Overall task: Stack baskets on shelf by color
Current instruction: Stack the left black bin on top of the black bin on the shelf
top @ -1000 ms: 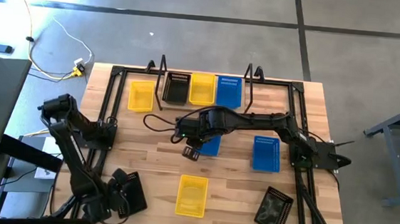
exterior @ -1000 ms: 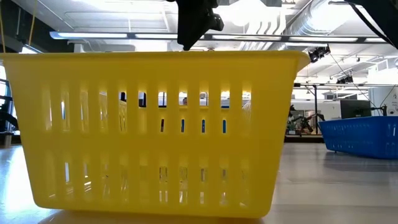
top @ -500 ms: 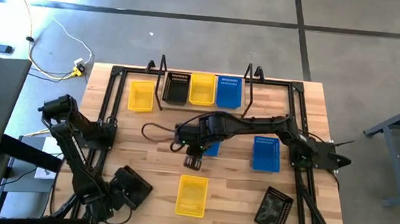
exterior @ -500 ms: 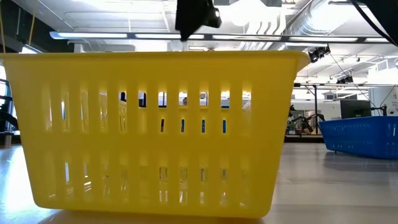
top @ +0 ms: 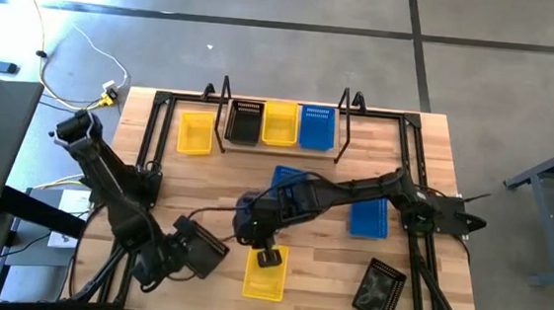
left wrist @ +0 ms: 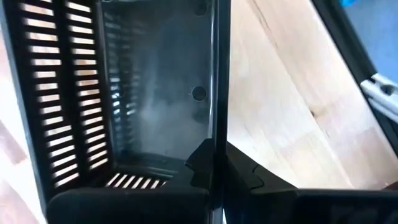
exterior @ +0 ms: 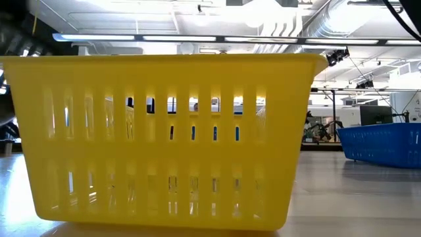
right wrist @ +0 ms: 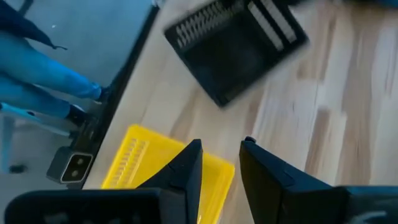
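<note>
Wooden tabletop (top: pixel 214 200): the right gripper (top: pixel 268 257) hovers, fingers parted, above the near yellow basket (top: pixel 265 273), well short of the shelf (top: pixel 281 126). Left gripper (top: pixel 182 250) clamps a black basket (top: pixel 201 253) beside it. Next, I judge: move to the held black basket, close on it to take it over.

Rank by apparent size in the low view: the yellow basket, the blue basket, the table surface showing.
1. yellow basket, nearest the camera, so much enlarged.
2. table surface.
3. blue basket, farther off, cut by the edge.
</note>
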Available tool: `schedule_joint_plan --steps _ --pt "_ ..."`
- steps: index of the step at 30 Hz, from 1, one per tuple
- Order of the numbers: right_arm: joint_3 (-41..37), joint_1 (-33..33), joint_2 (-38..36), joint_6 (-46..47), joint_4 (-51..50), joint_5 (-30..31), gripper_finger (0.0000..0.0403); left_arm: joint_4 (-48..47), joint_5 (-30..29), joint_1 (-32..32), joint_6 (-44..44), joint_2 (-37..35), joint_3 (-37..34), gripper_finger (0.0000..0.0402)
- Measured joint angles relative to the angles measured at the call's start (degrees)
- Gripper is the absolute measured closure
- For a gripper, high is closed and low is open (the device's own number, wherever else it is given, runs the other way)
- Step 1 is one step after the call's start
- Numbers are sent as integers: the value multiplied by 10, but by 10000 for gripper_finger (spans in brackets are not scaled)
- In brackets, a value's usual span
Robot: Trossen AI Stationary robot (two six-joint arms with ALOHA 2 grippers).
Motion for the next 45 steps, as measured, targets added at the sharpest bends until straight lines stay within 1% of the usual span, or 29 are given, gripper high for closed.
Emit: schedule_joint_plan --steps 7,13,18,22,26,30,37,41,45 --pt "0 16 0 -64 75 0 309 -1 29 54 53 -48 3 400" --pt "0 18 0 -81 124 -1 309 -3 31 86 126 -55 45 401" --pt "0 12 0 -70 124 -36 309 -43 27 116 171 -55 80 401" --pt "0 10 0 -63 124 -44 309 -82 24 139 205 -55 98 401" --pt "0 10 0 -62 123 -44 309 -106 27 150 236 -55 118 401" --pt "0 10 0 -62 119 -44 309 -110 28 161 269 -55 136 401" --pt "0 9 0 -47 96 -43 309 -150 28 181 294 -55 176 401" --pt "0 8 0 -36 89 -18 309 -156 26 189 312 -55 191 401" --pt "0 2 1 -36 83 -14 309 -159 27 192 329 -55 196 401"
